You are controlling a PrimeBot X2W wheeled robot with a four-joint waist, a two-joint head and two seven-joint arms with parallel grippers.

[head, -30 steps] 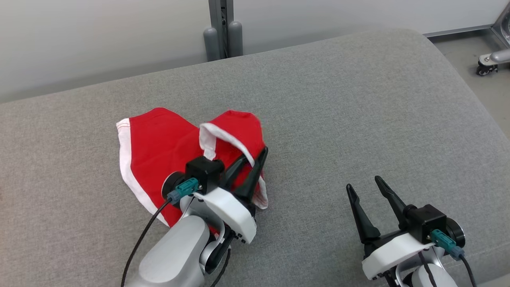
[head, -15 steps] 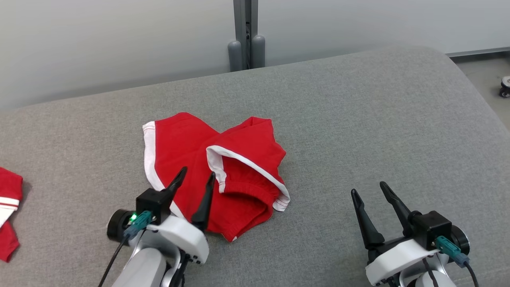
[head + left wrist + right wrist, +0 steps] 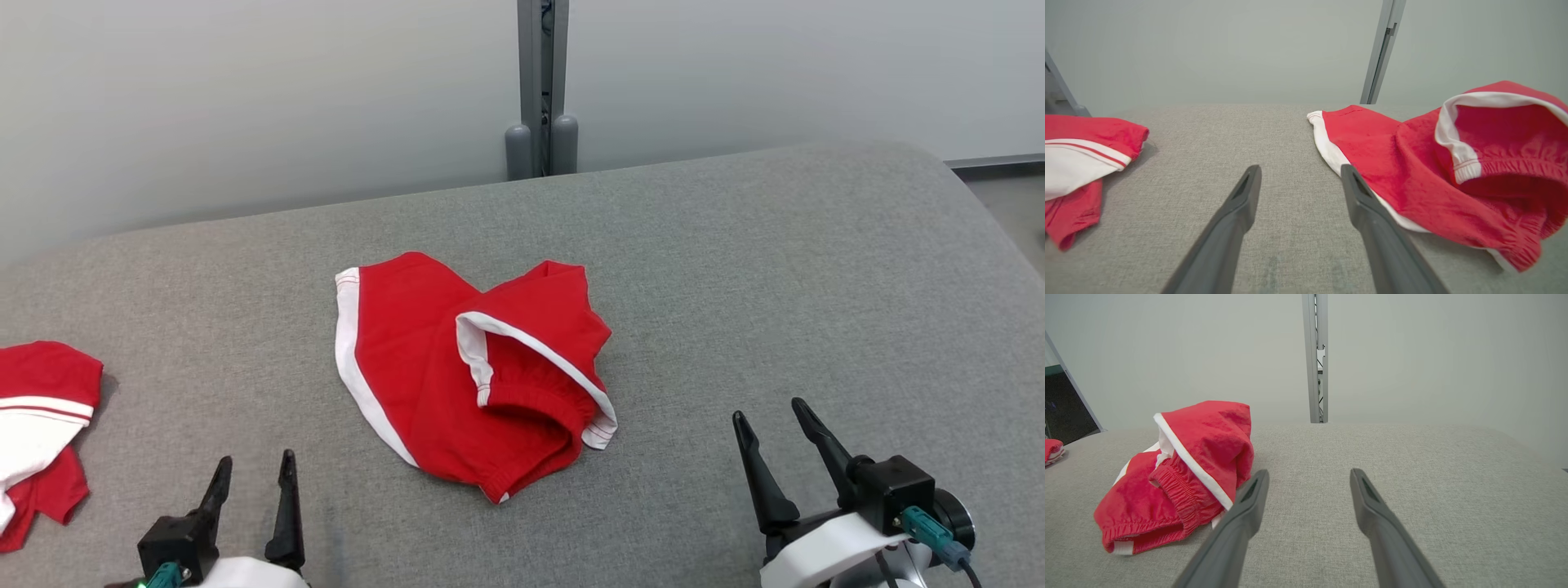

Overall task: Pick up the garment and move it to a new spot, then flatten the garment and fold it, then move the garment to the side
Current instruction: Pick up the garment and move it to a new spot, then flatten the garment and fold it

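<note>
Left gripper (image 3: 255, 459) now off crumpled garment (image 3: 424, 367)

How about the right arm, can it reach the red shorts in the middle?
Probably yes. The right gripper is open and empty. The red shorts lie a little to its left on the grey cushion, and nothing sits between them.

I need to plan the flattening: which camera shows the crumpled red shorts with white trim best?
The head view: the red fabric shorts with white trim lie whole, seen from above. The left wrist view crops their right side; the right wrist view shows them side-on.
</note>
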